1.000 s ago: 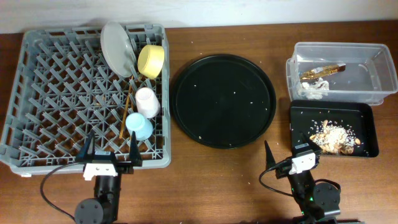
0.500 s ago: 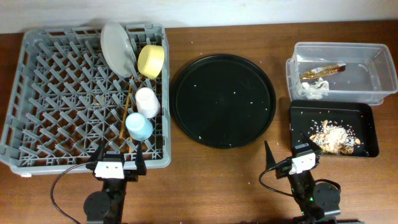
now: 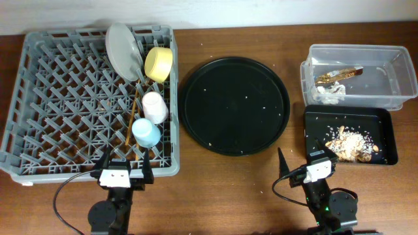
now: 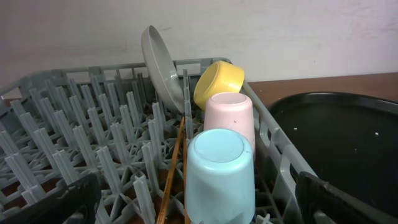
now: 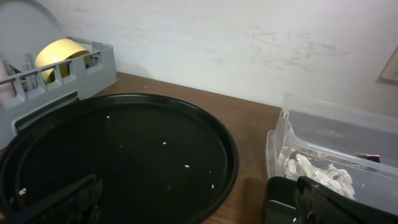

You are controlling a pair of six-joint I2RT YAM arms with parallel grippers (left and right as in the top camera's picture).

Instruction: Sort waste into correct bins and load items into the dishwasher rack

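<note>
The grey dishwasher rack (image 3: 65,98) holds the grey plate (image 3: 123,51), yellow bowl (image 3: 159,64), pink cup (image 3: 154,107), light-blue cup (image 3: 146,132) and wooden chopsticks (image 3: 132,121). My left gripper (image 3: 124,164) is open and empty at the rack's front edge, just short of the blue cup (image 4: 219,174), with the pink cup (image 4: 229,115) behind it. The clear tub (image 3: 392,65) holds tissue (image 3: 330,93) and the wrapper (image 3: 339,74). The black rectangular tray (image 3: 385,121) holds food scraps (image 3: 349,143). My right gripper (image 3: 300,160) is open and empty in front of that tray.
A large round black tray (image 3: 235,104) with a few crumbs lies between the rack and the bins; it fills the right wrist view (image 5: 124,149). The clear tub (image 5: 348,130) stands at that view's right. Brown table runs along the front edge.
My left gripper moved down and turned a little at the rack's front edge a second ago and has stayed still since. The right arm has not moved.
</note>
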